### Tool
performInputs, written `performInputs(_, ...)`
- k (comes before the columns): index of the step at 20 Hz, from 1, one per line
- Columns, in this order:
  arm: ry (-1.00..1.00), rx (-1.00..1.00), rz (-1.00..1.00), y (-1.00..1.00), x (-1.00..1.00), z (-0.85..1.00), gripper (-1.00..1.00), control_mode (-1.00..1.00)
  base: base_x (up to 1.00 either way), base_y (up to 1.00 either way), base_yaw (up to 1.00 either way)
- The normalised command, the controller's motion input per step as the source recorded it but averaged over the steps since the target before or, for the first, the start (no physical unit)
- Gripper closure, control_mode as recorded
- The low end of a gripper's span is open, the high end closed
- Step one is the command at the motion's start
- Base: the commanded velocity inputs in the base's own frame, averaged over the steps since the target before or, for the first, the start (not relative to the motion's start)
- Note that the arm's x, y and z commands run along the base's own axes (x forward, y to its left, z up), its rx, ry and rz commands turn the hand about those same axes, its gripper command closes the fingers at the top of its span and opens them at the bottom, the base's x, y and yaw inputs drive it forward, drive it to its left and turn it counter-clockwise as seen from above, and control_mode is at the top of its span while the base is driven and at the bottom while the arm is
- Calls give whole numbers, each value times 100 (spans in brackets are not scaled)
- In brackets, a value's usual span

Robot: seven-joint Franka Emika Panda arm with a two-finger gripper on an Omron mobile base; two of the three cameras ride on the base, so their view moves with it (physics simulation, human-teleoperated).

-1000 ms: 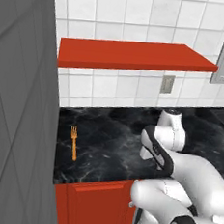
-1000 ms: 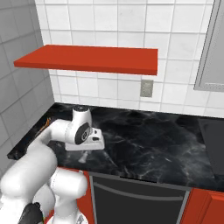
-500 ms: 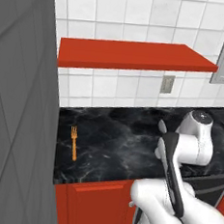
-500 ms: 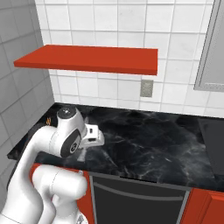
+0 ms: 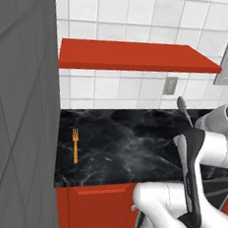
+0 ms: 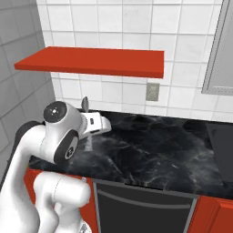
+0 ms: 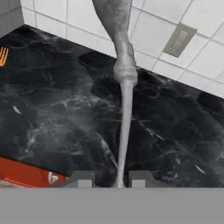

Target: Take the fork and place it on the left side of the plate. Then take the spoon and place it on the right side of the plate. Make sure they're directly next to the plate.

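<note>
Black marble-patterned counter over red cabinet fronts, orange fork lying flat near its left end, tines apparently toward the tiled wall, bare dark surface around it

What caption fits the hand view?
Hand holds the grey spoon above the black counter.

The spoon runs up out of the hand view, its bowl cut off by the top edge; its handle end is hidden between the two finger tips at the bottom. In the left base view the spoon shows just its upper part, the rest hidden behind the white arm. The fork is cut by the hand view's left edge, tines alone visible
</note>
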Motion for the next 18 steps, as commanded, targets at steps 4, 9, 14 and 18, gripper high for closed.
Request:
performInputs(4,-21,-6,3,-14,-49,54,100,-100,0,0,0)
performInputs(9,-6,-2,0,0,-35,14,100,-100,0,0,0)
performInputs(14,0,0,0,0,0,0,100,-100,0,0,0)
performInputs(18,0,0,-3,0,-36,0,100,-100,0,0,0)
